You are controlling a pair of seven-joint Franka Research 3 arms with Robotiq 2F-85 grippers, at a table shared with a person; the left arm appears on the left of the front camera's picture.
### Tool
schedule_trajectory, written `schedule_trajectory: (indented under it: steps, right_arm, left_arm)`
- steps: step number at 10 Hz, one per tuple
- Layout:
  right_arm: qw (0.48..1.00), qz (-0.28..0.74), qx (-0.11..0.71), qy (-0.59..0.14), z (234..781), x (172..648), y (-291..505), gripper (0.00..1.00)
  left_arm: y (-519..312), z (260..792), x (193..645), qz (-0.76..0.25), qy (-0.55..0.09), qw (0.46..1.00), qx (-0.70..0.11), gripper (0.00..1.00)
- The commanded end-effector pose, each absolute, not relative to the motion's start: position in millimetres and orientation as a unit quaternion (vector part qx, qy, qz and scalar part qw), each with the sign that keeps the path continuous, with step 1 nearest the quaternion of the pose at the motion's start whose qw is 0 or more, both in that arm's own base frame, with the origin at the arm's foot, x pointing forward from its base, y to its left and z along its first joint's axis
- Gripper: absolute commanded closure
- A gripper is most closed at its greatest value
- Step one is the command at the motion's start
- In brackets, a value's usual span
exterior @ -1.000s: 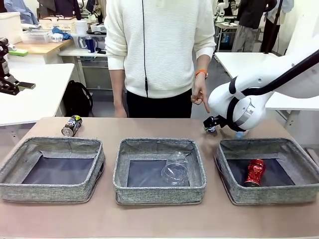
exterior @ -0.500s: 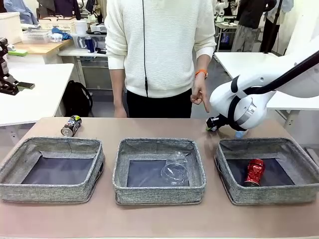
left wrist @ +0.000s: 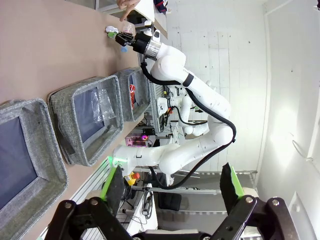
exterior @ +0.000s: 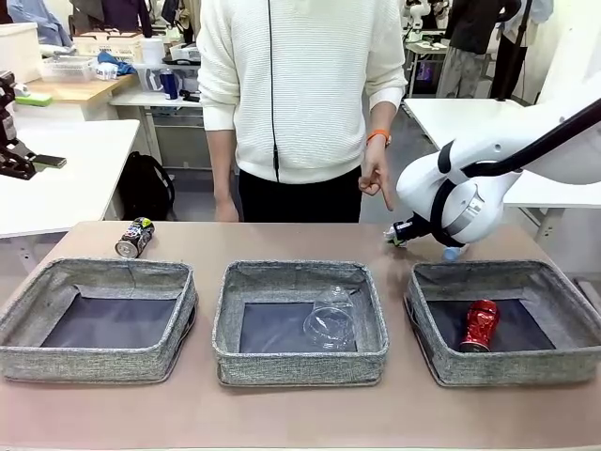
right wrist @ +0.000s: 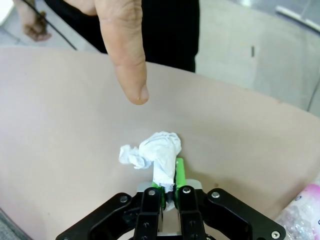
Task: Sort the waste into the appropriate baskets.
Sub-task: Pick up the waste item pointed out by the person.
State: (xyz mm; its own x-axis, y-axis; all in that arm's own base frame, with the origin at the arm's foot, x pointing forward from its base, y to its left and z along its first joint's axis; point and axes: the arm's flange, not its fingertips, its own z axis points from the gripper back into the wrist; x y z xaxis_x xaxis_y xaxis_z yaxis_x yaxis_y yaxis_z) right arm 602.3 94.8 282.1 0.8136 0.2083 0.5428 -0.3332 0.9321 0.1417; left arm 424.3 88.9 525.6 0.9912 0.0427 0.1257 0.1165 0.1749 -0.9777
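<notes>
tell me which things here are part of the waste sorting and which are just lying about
Job: crumpled paper wad pinched in the right gripper, dark printed can, clear cup, red can, small bottle, three grey baskets.
Lying about: black backpack on the floor, blue bottle on the far table.

The white round-shelled right arm [exterior: 418, 185] is banded with a black ring and a grey metal disc, and a black cable [exterior: 549, 139] is run along it. The right gripper [right wrist: 168, 181] is built of black links set with silver screws and faced with green pads; the left gripper [left wrist: 169, 171] is made alike. A cream ribbed-knit sweater [exterior: 319, 85], a thin black cord [exterior: 270, 85], an orange wristband [exterior: 379, 137] and dark trousers [exterior: 300, 199] are worn by the person.
</notes>
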Motion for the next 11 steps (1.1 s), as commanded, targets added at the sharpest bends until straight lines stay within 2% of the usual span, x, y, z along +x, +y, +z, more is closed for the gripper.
schedule_trajectory:
  steps: [1,3,4,6,7,9,10,11]
  right_arm:
    - [0.939,0.154,0.121,-0.281,276,596,89,1.00]
    - [0.943,0.138,0.123,-0.278,286,588,87,1.00]
    - [0.955,0.102,0.102,-0.258,308,574,86,1.00]
    - [0.968,0.052,0.111,-0.221,375,528,86,1.00]
    - [0.977,0.031,0.087,-0.192,409,493,92,1.00]
    - [0.953,0.053,0.078,-0.289,461,432,106,1.00]
    - [0.948,0.075,0.088,-0.297,470,415,110,1.00]
    - [0.951,0.109,0.105,-0.268,470,403,117,1.00]
  left_arm:
    - [89,527,422,-0.033,-0.063,0.764,-0.641,0.00]
    - [89,527,422,-0.033,-0.063,0.764,-0.641,0.00]
    - [89,527,422,-0.033,-0.063,0.764,-0.641,0.00]
    - [89,527,422,-0.033,-0.063,0.764,-0.641,0.00]
    - [89,527,422,-0.033,-0.063,0.764,-0.641,0.00]
    - [89,527,422,-0.033,-0.063,0.764,-0.641,0.00]
    - [89,527,422,-0.033,-0.063,0.764,-0.641,0.00]
    - [89,527,422,-0.033,-0.063,0.764,-0.641,0.00]
